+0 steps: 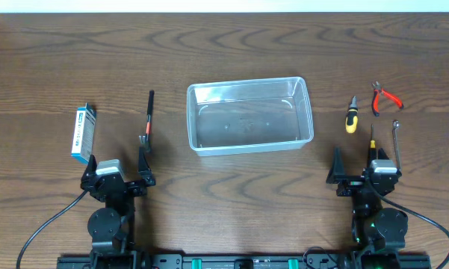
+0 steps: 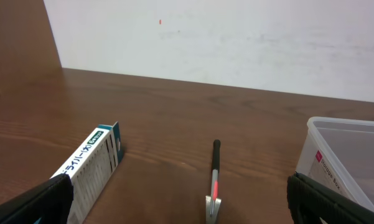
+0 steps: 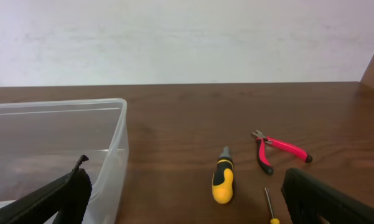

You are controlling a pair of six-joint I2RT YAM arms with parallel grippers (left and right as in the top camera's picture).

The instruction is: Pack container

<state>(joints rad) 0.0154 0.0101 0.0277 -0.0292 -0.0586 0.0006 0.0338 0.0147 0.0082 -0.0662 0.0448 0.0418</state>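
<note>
left gripper (image 1: pixel 117 166): nearer the robot than the container (image 1: pixel 249 116), off its left corner. Jaws spread wide, nothing held, nothing touched.
right gripper (image 1: pixel 362 168): nearer the robot than the container, off its right corner. Jaws equally wide and empty.
black-handled tool (image 1: pixel 147 118): left of the container, close beside it. Long axis runs near to far, metal head at the near end, just ahead of the left gripper's inner finger.
box (image 1: pixel 83 133): blue and white, well left of the container, lying flat, long axis also near to far.
thin yellow-ended tool (image 1: pixel 372 143): right of the container, just ahead of the right gripper; its near end is hidden by the arm.
silver wrench (image 1: pixel 396 138): beside the thin tool, farther from the container.
container: middle of the table (image 1: pixel 52 67), between the two arms and ahead of both. Long axis runs left to right. Appears empty.
stubby yellow-and-black screwdriver (image 1: pixel 351 114): right of the container, level with its middle.
red-handled pliers (image 1: pixel 385 97): right of the container, level with its far rim.
reach: each arm has its own side's items. The right gripper looks slightly closer to the container.
judgement: packing not begun. The near-to-far tools lie across the jaw opening, but the grippers point level, so they must first tilt down and move over them.
</note>
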